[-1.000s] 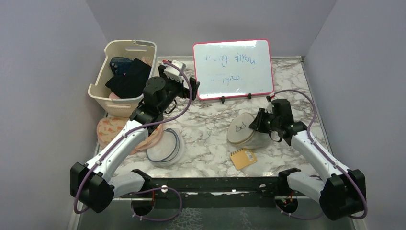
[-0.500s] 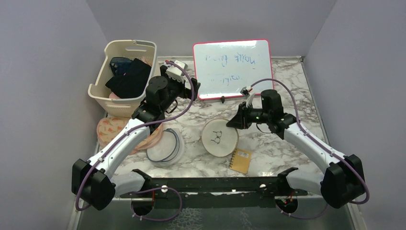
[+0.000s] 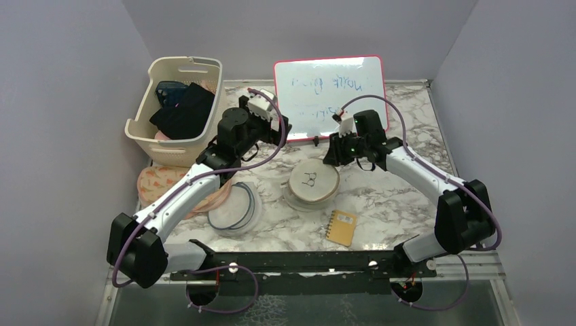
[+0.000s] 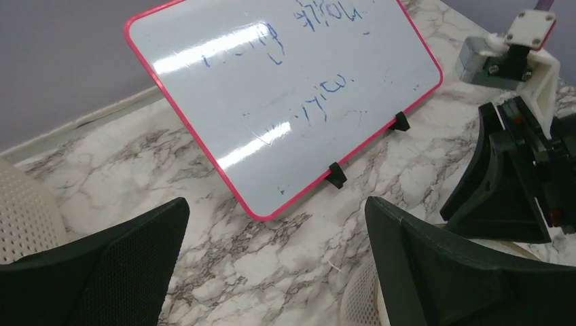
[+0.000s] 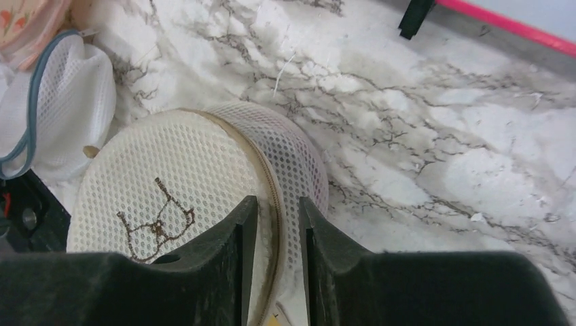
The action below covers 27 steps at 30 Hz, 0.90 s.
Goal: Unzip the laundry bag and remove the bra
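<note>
There are several laundry bags (image 3: 312, 183), one whiteboard (image 3: 331, 97), one basket (image 3: 178, 109), one notebook (image 3: 342, 226) and two claws.

The tan bag sits upright near the middle of the counter (image 3: 394, 197), in front of the whiteboard. Its flat tan top with the bra icon faces up. A blue-rimmed bag lies to its left and the notebook lies near its front right, apart from it. The basket stands at the far left corner with dark cloth inside.

The left claw (image 4: 272, 265) is spread wide and holds nothing. It hangs above the counter facing the whiteboard, just left of the tan bag's far edge.

The right claw (image 5: 275, 210) is at the tan bag's far rim with only a slim gap between its fingers (image 5: 238, 251). In the right wrist view, the fingers straddle the tan seam that runs round the top edge, and the mesh side shows just beyond them. Whether they pinch the seam or a zip pull, or merely stand over it, I cannot tell.
</note>
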Tool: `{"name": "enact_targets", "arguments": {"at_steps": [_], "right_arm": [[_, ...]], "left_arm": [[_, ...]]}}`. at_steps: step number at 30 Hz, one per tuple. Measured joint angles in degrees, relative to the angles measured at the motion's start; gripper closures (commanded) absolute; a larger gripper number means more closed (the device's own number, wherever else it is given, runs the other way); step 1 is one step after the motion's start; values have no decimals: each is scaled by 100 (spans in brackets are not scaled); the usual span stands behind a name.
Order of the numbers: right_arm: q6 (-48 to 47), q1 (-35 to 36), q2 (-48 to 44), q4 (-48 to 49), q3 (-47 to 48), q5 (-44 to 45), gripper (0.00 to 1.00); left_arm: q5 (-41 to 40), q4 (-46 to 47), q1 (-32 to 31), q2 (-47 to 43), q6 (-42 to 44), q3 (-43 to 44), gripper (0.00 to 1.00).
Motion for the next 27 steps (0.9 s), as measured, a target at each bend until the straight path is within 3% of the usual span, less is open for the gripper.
{"name": "enact_targets", "arguments": {"at_steps": [5, 10, 18, 21, 24, 27], "right_arm": [[-232, 0, -4, -68, 192, 413, 67], [-221, 0, -70, -249, 188, 730, 54], [59, 0, -1086, -785, 188, 756, 40], [195, -2, -1478, -1132, 162, 605, 36], [431, -4, -1895, -1329, -208, 74, 21], [723, 42, -2245, -1447, -798, -573, 19]], "left_arm": [[186, -7, -140, 284, -2, 0, 1], [278, -17, -236, 516, -4, 7, 1], [334, -157, -339, 693, -2, 76, 1], [334, -201, -424, 713, 4, 114, 1], [332, -243, -525, 758, 9, 179, 1], [332, -260, -592, 769, 9, 186, 1]]}}
